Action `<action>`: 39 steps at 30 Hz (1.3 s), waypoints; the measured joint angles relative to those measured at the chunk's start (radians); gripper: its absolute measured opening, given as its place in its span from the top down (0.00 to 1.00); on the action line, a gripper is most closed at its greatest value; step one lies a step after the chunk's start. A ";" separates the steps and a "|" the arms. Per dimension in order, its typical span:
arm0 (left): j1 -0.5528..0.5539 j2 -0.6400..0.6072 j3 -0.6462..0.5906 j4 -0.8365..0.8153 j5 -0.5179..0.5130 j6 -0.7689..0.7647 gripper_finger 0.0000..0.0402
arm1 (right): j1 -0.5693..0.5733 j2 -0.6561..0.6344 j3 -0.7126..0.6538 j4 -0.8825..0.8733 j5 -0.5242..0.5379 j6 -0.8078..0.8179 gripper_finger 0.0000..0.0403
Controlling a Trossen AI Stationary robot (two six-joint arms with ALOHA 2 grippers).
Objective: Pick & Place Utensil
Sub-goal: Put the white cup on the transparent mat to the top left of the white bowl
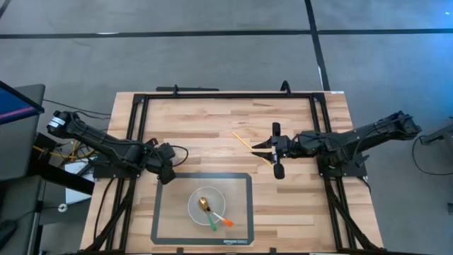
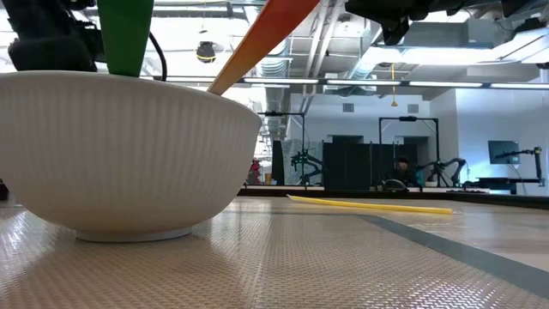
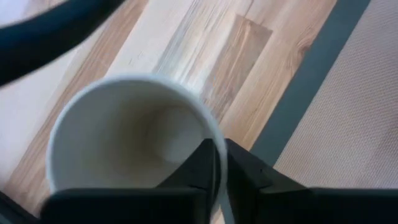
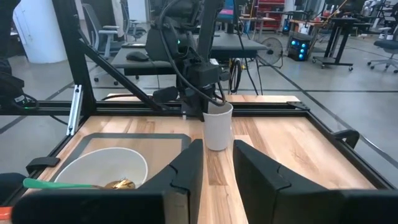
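A thin yellow utensil lies flat on the wooden table. My right gripper hovers part open well above its near half, fingers pointing toward the table's left. A white ribbed bowl sits on a grey mat and holds a gold spoon, a green utensil and an orange one. My left gripper is shut on a white cup, which stands on the wood beyond the mat's far edge, near its left corner. My left gripper pinches the cup's rim, one finger inside the cup and one outside. The fingers come from above, pointing down. The cup stands upright with its base on the wood.
The grey mat covers the near middle of the table. A black frame runs along the far edge and both sides. Bare wood lies between the two grippers. Desks, chairs and other equipment fill the room beyond.
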 joint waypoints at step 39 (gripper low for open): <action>-0.369 0.236 0.133 0.253 0.124 -0.240 0.93 | 0.000 0.000 0.000 0.000 0.000 0.000 0.80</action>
